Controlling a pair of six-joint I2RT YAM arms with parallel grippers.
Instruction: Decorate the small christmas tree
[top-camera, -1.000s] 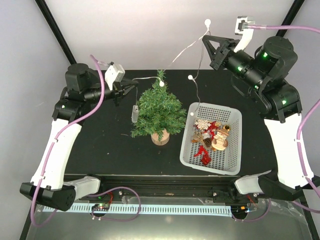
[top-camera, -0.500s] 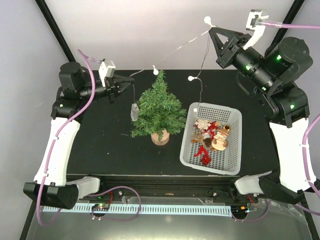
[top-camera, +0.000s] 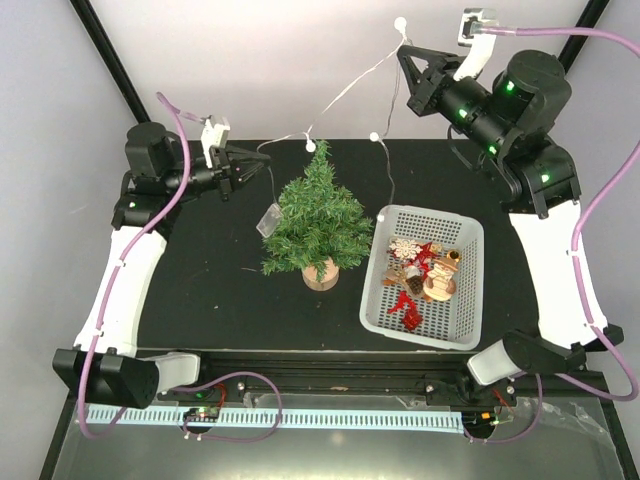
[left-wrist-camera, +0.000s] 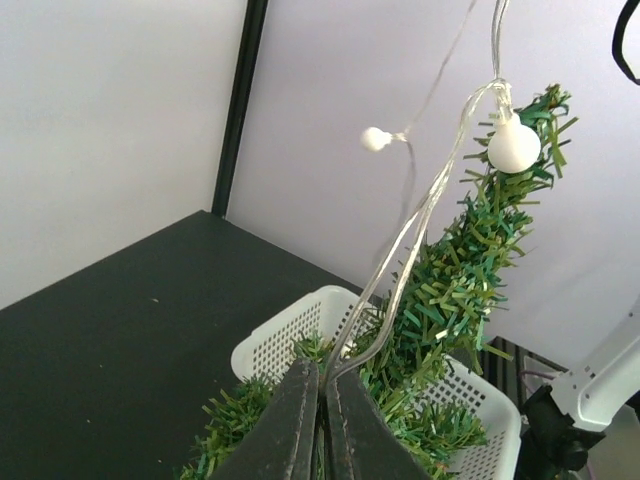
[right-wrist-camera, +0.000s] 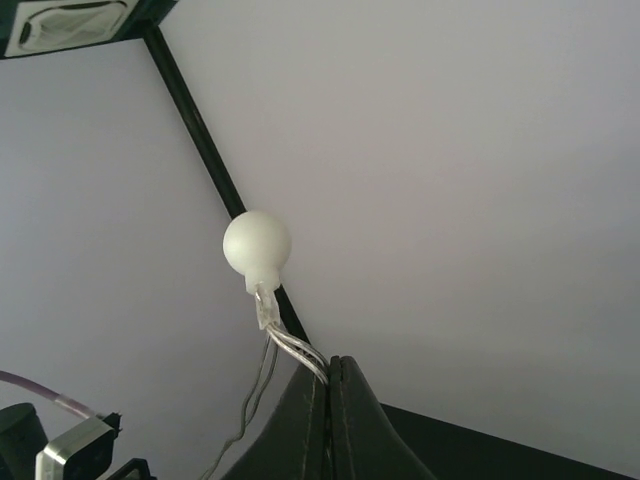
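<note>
The small christmas tree (top-camera: 318, 220) stands on its wooden disc (top-camera: 320, 275) mid-table. A string of lights (top-camera: 350, 92) stretches above it between both grippers. My left gripper (top-camera: 262, 160) is shut on the wire left of the treetop, with one white bulb (top-camera: 310, 146) beside the tip. My right gripper (top-camera: 404, 46) is shut on the wire high at the back right, just under another bulb (top-camera: 401, 22). In the left wrist view the left gripper (left-wrist-camera: 322, 370) pinches the wire below the bulb (left-wrist-camera: 514, 147) at the tree (left-wrist-camera: 450, 290). In the right wrist view the right gripper (right-wrist-camera: 330, 362) clamps the wire under the bulb (right-wrist-camera: 257, 244).
A white basket (top-camera: 375, 310) with several ornaments (top-camera: 425, 272) sits right of the tree. A third bulb (top-camera: 376, 137) hangs on a strand that drops toward the basket. The clear battery box (top-camera: 268, 222) dangles against the tree's left side.
My right gripper has carried its bulb up and to the left. The left gripper shifted slightly sideways with the wire. The battery box has swung in against the tree.
</note>
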